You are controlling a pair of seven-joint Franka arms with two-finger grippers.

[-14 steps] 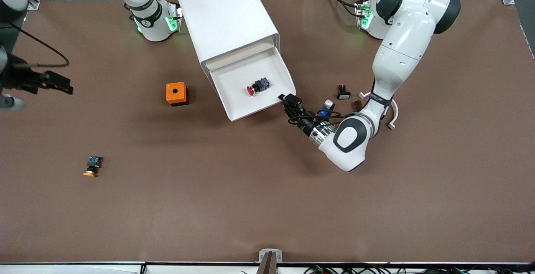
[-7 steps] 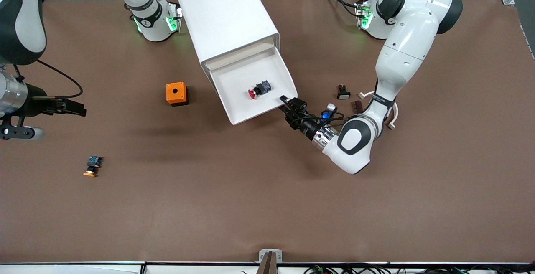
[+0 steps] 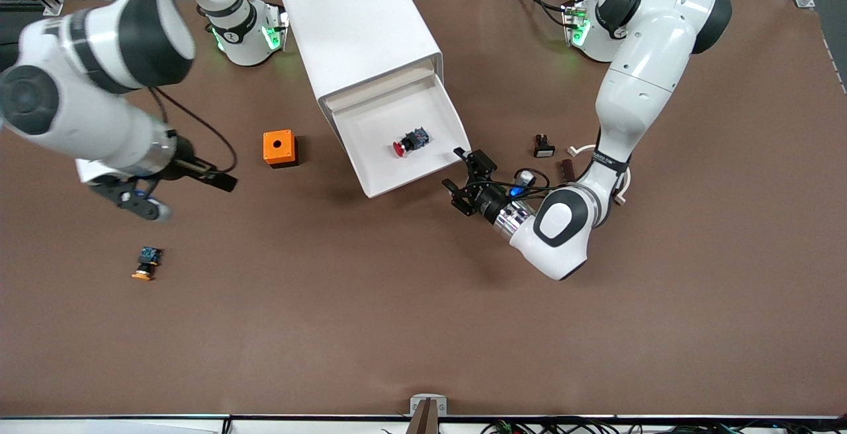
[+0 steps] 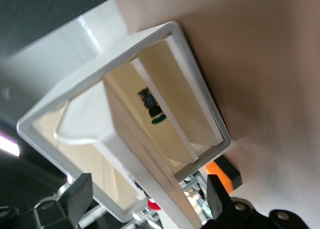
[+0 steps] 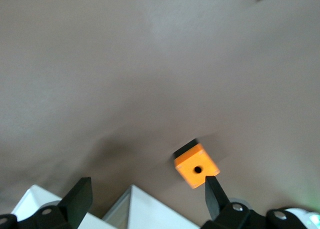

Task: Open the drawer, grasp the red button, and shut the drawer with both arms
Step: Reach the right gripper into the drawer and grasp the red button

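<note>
The drawer [image 3: 410, 176] stands pulled out of the white cabinet [image 3: 357, 30]. The button [image 3: 405, 143] lies on the drawer's floor, red cap toward the right arm's end. My left gripper [image 3: 464, 173] is open just off the drawer's front corner at the left arm's end, touching nothing. In the left wrist view the drawer's front strip [image 4: 145, 164] runs between the open left gripper [image 4: 148, 199], and the button's red cap [image 4: 154, 205] peeks past it. My right gripper [image 3: 223, 182] hangs open and empty over bare table beside the orange cube [image 3: 280, 148], with the cube [image 5: 196, 165] ahead of the right gripper [image 5: 147, 199].
An orange-capped button [image 3: 145, 263] lies toward the right arm's end, nearer the front camera. Small parts [image 3: 544, 146] and a white clip [image 3: 622, 186] lie by the left arm's forearm. The cabinet's corner [image 5: 135, 209] shows in the right wrist view.
My left gripper opened, let go of the drawer's front corner and backed off slightly. The right arm swung in from the table's end toward the orange cube.
</note>
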